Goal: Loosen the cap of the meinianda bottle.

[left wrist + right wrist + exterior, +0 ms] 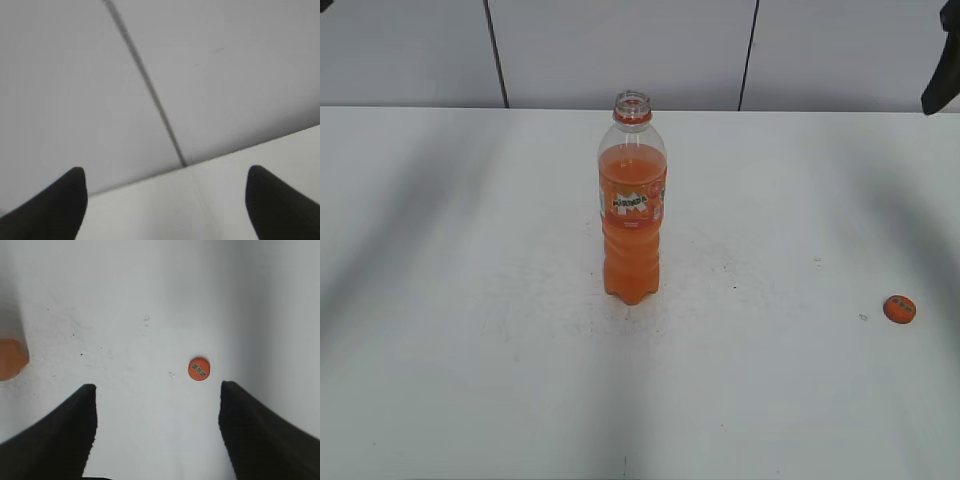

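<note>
Meinianda bottle [633,205] stands upright near the centre of the tabletop [440,300], neck open, threads bare above the orange ring. Cap [899,309] lies flat, logo up, well apart to the bottle's right, near the tabletop's edge of view. Judgement: cap is off entirely, so loosening is done; nothing obvious remains.

Right tool [157,427] hangs above the cap, jaws wide, empty. Left tool [165,200] likewise wide and empty, facing the wall [225,75].

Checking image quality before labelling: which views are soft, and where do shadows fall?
Exterior view: fairly sharp, broad soft shadow bands cross the table around the meinianda bottle. Left wrist view: blurry wall and seam. Right wrist view: the cap reasonably clear, edges dimmer.
</note>
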Action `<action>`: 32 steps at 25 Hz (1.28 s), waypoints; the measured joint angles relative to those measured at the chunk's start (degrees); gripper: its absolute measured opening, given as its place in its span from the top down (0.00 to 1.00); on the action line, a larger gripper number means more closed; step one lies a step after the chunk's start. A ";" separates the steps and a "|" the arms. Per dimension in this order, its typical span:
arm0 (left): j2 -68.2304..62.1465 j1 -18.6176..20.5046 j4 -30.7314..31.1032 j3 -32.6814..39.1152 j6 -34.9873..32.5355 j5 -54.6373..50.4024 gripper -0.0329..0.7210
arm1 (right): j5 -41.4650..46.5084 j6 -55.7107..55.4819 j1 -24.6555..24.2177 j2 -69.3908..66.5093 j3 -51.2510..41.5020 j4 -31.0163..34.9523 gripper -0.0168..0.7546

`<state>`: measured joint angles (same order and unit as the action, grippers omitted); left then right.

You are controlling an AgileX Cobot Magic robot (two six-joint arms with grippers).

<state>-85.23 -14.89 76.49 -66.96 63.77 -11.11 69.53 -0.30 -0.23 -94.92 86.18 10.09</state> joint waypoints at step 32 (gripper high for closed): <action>36.26 0.54 -69.57 14.27 -53.67 -58.84 0.21 | 0.35 7.13 0.05 58.08 -41.42 -3.77 0.24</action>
<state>-48.96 -14.35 6.92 -52.68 10.10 -69.96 69.89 6.83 -0.18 -36.85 44.76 6.31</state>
